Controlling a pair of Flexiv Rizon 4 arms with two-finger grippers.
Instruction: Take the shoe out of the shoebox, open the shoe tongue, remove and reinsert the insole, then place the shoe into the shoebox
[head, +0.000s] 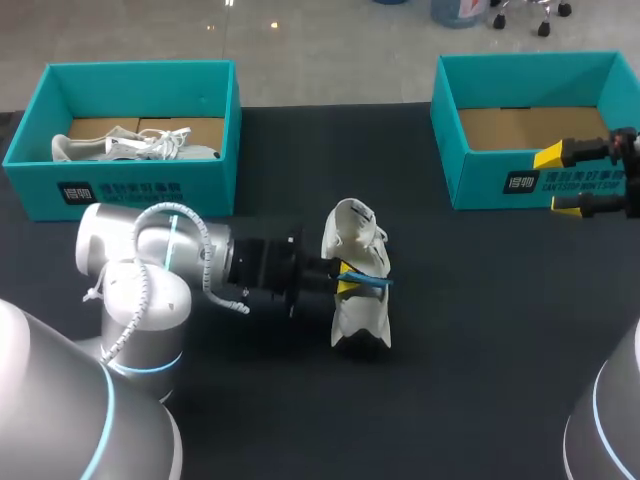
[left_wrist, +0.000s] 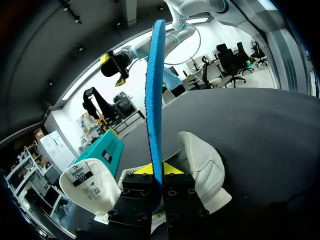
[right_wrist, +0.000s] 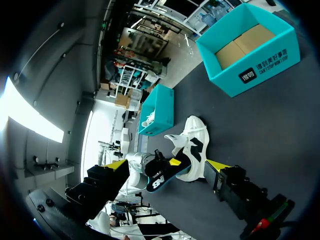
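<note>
While the white sneaker (head: 358, 262) sits near the middle of the black tabletop (head: 480, 350), a thin blue foam insole (left_wrist: 154, 100) stands on edge above it, pinched between the yellow-tipped fingers of the left gripper (head: 343, 283) at the shoe's 9 o'clock. At its 2 o'clock the right gripper (head: 556, 182) hangs spread wide before a teal cardboard shoebox (head: 480, 185); at 10 o'clock a second teal box (head: 150, 190) holds another white shoe (head: 130, 145)

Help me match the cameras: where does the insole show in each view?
Head view: the insole is mid-table, gripped by the left claw, at the shoe.
Left wrist view: the insole is edge-on, rising from between the claw's fingers.
Right wrist view: the insole is beside the shoe.
Shared landmark: the white shoe.
</note>
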